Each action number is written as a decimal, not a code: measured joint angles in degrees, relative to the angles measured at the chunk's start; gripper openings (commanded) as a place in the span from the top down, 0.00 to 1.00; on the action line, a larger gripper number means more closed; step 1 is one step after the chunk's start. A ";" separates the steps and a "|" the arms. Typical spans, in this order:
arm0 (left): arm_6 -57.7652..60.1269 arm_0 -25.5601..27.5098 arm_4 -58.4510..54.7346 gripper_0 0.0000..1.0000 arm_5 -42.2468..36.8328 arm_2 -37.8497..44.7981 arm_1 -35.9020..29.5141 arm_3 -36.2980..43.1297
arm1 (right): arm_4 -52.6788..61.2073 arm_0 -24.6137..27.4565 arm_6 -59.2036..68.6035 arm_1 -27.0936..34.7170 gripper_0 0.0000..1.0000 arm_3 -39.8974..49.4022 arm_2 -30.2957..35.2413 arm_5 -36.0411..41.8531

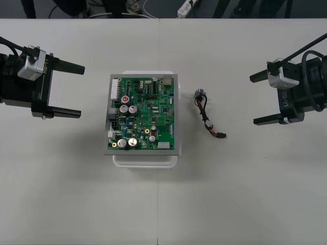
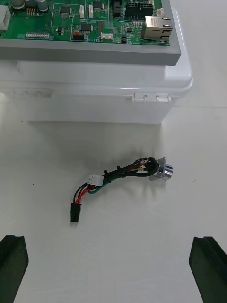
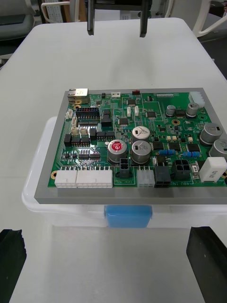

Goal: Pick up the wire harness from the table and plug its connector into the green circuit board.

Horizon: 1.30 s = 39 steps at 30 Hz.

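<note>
One harness (image 1: 208, 115) lies loose on the table (image 1: 245, 194), just right of the board (image 1: 143, 113) and not touching it, between the board and the right gripper (image 1: 259, 98). Its thin red, black and green wires curve in a dark-wrapped bundle. The round, shiny metal socket (image 2: 164, 171) with its flange is at the far end. The small black rectangular plug (image 2: 74, 212) is at the near end, resting on the tabletop. A small white connector (image 2: 96, 180) sits partway along the wires.

The board is green and crowded with silver cylindrical capacitors (image 3: 132, 149) and white headers (image 3: 84, 178). It sits on a grey plate over a white plastic base (image 1: 145, 161) with rounded corners and a blue clip (image 3: 128, 216).

The base's side wall rises between the harness and the board top. Bare tabletop separates the harness from the right gripper, whose black fingers (image 2: 208, 265) are spread wide. The left gripper (image 1: 69, 90) waits left of the board, its fingers (image 3: 9, 260) also wide apart.
</note>
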State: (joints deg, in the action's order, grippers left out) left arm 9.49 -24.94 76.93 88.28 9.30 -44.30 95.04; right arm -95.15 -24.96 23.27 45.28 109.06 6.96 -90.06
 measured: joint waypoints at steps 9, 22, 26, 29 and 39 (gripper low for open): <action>0.00 0.00 0.00 0.00 0.00 0.00 0.00 0.00 | 0.00 0.00 0.00 0.00 0.00 0.00 0.00 0.00; 0.00 0.00 0.00 0.00 0.00 0.00 0.00 0.00 | 0.00 0.00 0.00 0.00 0.00 0.00 0.00 0.00; 0.00 0.00 0.00 0.00 0.00 0.00 0.00 0.00 | 0.00 0.00 0.00 0.00 0.00 0.00 0.00 0.00; 0.00 0.00 0.00 0.00 0.00 0.00 0.00 0.00 | 0.00 0.00 0.00 0.00 0.00 0.00 0.00 0.00; 0.22 0.94 -0.47 0.00 0.03 -0.11 -0.01 0.84 | 0.00 0.01 0.00 0.00 0.00 0.01 0.00 0.00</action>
State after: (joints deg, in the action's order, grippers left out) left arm 9.71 -24.00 76.46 88.31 9.19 -44.31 95.89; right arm -95.15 -24.95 23.27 45.28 109.07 6.96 -90.06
